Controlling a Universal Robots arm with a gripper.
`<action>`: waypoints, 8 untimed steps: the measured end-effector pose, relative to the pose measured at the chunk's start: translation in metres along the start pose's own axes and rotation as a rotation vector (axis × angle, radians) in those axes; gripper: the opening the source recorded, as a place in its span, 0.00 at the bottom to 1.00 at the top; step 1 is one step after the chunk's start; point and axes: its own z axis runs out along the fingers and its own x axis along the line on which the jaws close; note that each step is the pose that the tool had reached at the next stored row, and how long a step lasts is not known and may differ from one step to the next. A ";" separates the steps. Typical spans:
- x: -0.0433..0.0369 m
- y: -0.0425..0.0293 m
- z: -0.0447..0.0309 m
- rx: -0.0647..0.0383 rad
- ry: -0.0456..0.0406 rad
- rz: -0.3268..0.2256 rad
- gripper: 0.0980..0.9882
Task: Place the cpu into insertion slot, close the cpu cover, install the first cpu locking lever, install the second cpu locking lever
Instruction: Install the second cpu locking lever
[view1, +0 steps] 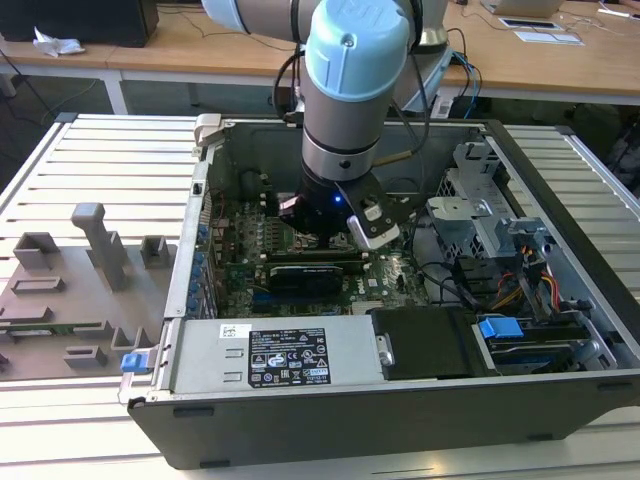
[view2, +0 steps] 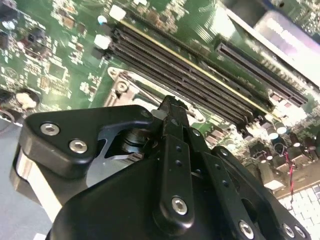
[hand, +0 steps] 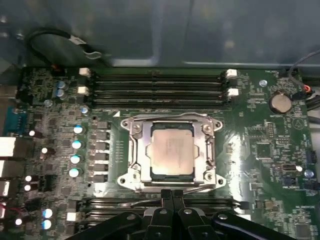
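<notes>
In the first wrist view the silvery cpu (hand: 171, 148) lies flat in the insertion slot (hand: 126, 179) on the green motherboard (hand: 260, 150). The cpu cover (hand: 138, 145) is down around the chip as a metal frame. A thin wire locking lever (hand: 202, 187) runs along the socket edge closest to my gripper (hand: 172, 193). The black fingers (hand: 166, 196) are pressed together right at that edge; they are not pinching the wire. In the second wrist view the gripper (view2: 172, 106) hangs just over the middle of one edge of the socket (view2: 121, 86). The exterior view has the gripper (view1: 335, 228) low inside the open case.
Long black memory slots (hand: 160, 87) flank the socket on two sides. A row of capacitors (hand: 76, 145) stands beside it. In the exterior view the power supply (view1: 270, 355), a drive cage (view1: 470, 200) and cables (view1: 500, 285) ring the board; a grey fixture plate (view1: 70, 290) lies outside the case.
</notes>
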 end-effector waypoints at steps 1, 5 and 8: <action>0.0029 0.0000 0.0002 -0.010 0.0010 -0.005 0.01; 0.0091 -0.0015 0.0021 -0.019 0.0046 -0.021 0.01; 0.0149 -0.0039 0.0042 -0.020 0.0100 -0.043 0.01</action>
